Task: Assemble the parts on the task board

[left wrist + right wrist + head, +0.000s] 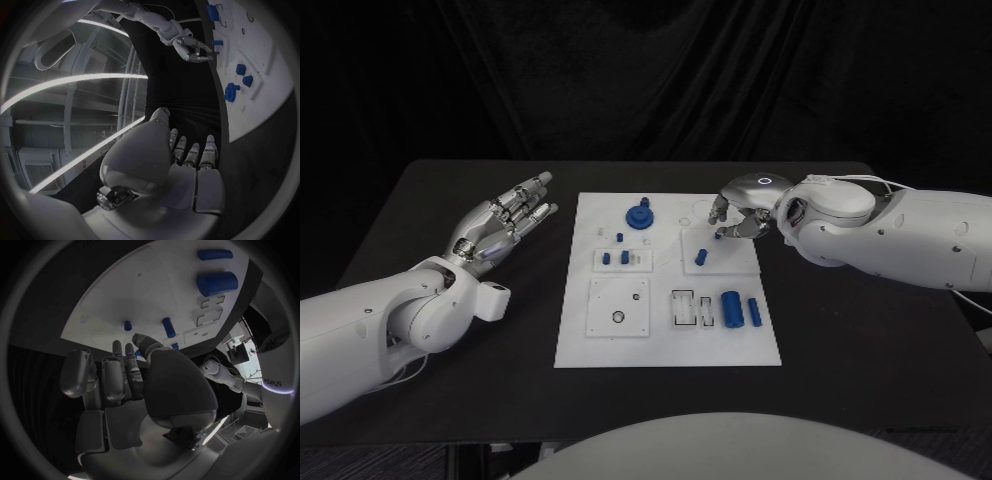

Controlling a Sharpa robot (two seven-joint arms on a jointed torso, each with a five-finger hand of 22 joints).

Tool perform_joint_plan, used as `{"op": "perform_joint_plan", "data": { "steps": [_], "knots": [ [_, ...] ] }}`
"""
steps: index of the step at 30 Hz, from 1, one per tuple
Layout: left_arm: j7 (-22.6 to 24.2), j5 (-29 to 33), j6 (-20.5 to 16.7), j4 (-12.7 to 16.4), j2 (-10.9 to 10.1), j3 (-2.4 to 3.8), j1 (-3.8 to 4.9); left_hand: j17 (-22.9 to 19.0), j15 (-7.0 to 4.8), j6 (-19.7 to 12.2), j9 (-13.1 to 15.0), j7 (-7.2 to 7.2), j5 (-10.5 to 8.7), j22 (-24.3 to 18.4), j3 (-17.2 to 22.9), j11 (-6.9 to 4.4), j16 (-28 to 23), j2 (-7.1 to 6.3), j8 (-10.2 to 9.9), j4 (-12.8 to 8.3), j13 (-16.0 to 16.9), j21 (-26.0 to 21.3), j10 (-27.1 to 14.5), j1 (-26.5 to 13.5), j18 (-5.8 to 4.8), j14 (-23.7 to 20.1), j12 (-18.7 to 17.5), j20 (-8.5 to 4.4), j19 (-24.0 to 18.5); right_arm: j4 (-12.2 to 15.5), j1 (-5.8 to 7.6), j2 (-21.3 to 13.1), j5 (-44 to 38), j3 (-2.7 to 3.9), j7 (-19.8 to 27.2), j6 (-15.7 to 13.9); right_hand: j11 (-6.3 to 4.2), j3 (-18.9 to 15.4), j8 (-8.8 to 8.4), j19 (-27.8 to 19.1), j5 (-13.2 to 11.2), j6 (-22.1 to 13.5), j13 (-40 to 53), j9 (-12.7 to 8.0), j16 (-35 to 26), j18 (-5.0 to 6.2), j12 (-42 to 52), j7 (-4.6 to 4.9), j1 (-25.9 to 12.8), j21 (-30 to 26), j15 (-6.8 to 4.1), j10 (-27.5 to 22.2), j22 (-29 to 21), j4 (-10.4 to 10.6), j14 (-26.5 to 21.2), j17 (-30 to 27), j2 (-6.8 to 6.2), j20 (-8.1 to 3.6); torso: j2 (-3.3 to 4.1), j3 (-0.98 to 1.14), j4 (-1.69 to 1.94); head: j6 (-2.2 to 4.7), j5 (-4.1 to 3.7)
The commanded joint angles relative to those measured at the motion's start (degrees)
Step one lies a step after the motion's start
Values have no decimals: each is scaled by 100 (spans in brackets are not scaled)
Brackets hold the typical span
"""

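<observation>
Black table (848,330) carries the white task board (668,345) at its middle; everything below is placed relative to that board.

Left hand (502,222) hovers above the table off the board's left edge, near its far corner, fingers stretched out and apart, holding nothing. It is well apart from any part.

Right hand (740,212) hangs over the board's far right corner. Fingers curl downward, with the fingertips (139,339) close above a small blue peg (718,236). The peg is not yet pinched, only approached.

Parts on the board, big to small: blue gear-like knob (640,215) at far centre; thick blue cylinder (731,309) and a slimmer blue rod (754,313) lying side by side at the near right; a blue peg (701,257) upright right of centre; small blue pins (625,258) left of centre.

Step in hand, as judged: grasp of the small peg at the far right. To do it well, centre the fingertips on the peg, close gently, lift straight up so it does not tip, and avoid brushing the upright peg just nearer.
</observation>
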Motion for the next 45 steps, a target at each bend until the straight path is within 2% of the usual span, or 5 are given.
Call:
{"op": "perform_joint_plan", "data": {
  "steps": [1,30,33,36,45],
  "knots": [
    [957,43,103,-5,21,6,-8,-4,48,-34,-6,-9,41,-7,-3,65,-15,1,-22,-40,4,7,5,69,111,20,31,48,-10,-15,-32,-1,-44,4,-118,61,-1,-28,23,-3,-22,32,12,19,5,-36,-4,2,-55,-24,-9,-39,896,-12,81,-4,12,-25,-7,-14,0,-1,-2],
    [815,43,286,-91,40,6,-15,18,167,89,10,73,45,1,45,151,9,34,-4,-71,9,24,27,158,130,83,87,184,39,-370,-281,220,71,4,14,-113,-23,14,24,-16,150,-60,198,248,-24,-28,221,5,83,-56,-24,-73,888,-196,64,-45,55,-33,-12,-45,-6,-1,55],
    [782,43,316,-104,43,5,-16,19,192,183,21,153,39,-13,55,138,10,34,9,-82,9,25,24,173,132,87,91,213,48,-398,-296,238,104,4,37,-110,-30,23,32,-17,156,-54,217,270,-23,-27,249,5,94,-59,-29,-63,887,-210,64,-44,65,-36,-8,-45,-5,-1,55],
    [753,43,344,-119,51,5,-17,21,215,617,69,443,36,-51,80,39,11,34,90,-103,9,23,21,199,137,95,103,242,59,-421,-309,255,129,4,55,-96,-38,32,42,-16,159,-42,236,292,-20,-27,276,8,104,-56,-35,-53,889,-222,65,-42,76,-40,-12,-48,-10,-1,60],
    [734,43,374,-145,72,5,-28,24,239,541,54,391,39,-55,88,15,15,24,70,-116,0,25,-21,210,137,106,56,251,66,-453,-336,266,189,4,137,-175,-147,142,202,8,351,161,418,542,14,-36,548,65,261,11,-123,87,907,-395,83,-11,195,-113,-7,-51,-2,-1,98]
  ]
}}
